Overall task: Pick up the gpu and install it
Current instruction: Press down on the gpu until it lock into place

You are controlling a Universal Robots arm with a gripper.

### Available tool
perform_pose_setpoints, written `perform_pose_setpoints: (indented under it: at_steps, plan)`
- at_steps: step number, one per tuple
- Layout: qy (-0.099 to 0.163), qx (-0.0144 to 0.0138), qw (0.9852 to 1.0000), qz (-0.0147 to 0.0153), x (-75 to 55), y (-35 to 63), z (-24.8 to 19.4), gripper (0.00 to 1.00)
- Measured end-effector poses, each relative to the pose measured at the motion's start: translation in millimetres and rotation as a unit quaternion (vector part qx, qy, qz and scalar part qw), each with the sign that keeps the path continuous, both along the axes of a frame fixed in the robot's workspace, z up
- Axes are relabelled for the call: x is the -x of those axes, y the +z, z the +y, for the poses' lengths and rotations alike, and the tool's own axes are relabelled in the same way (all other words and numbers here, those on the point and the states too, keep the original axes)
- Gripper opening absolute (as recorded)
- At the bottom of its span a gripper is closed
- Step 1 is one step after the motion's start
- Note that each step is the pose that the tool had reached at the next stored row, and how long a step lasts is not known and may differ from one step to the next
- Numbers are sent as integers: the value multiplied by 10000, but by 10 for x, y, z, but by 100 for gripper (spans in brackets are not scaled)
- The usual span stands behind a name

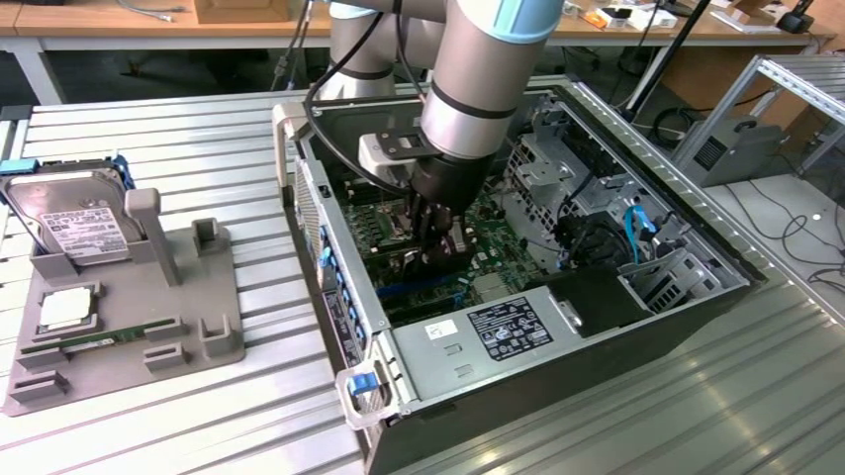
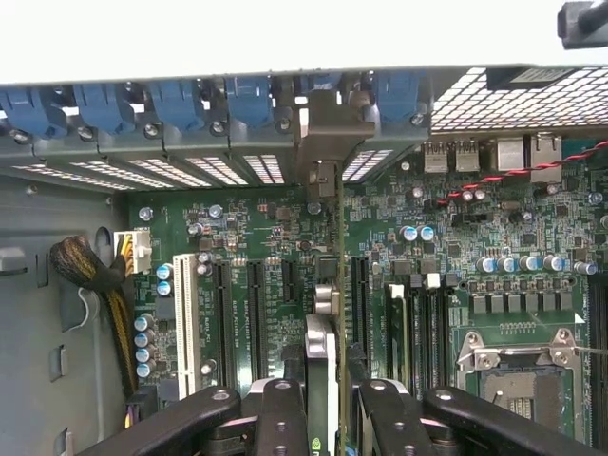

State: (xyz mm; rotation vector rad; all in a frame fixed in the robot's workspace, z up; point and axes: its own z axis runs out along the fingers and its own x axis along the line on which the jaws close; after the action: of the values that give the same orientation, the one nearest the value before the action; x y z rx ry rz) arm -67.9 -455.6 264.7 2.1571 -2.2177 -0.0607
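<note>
1. The metal table (image 1: 198,416), with its ribbed silvery top, carries everything; no writing shows on it.
2. The open computer case (image 1: 687,297) lies on its side on the table, toward the exterior view's right. A power supply (image 1: 509,332) inside it has a black label with white print, too small to read.
3. The robot arm (image 1: 476,89), grey with a blue ring, reaches down into the case.
4. The motherboard (image 2: 237,237) is green, with black expansion slots, one white slot and an empty CPU socket (image 2: 518,375). Small white lettering runs beside the slots; it cannot be read.
5. A grey holder tray (image 1: 133,336) sits on the table at the exterior view's left, well apart from the case.
6. A silver hard drive (image 1: 73,223) leans in that tray. Its white label carries dark print that I cannot make out.
7. The gripper (image 2: 323,399) is inside the case, its black fingers (image 2: 280,418) clamped on the gpu from either side.
8. The gpu (image 2: 323,370) stands edge-on over the motherboard, between expansion slots, in line with its silvery end bracket (image 2: 328,133) at the rear slot openings. Whether it is seated in a slot I cannot tell.
9. A green memory stick (image 1: 99,341) lies in the tray.
</note>
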Motion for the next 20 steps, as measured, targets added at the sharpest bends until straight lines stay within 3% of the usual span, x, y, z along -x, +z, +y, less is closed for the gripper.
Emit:
perform_pose_setpoints:
  at_steps: [20]
  plan:
    - [62,-1,10000,6,-2,-50,6,27]
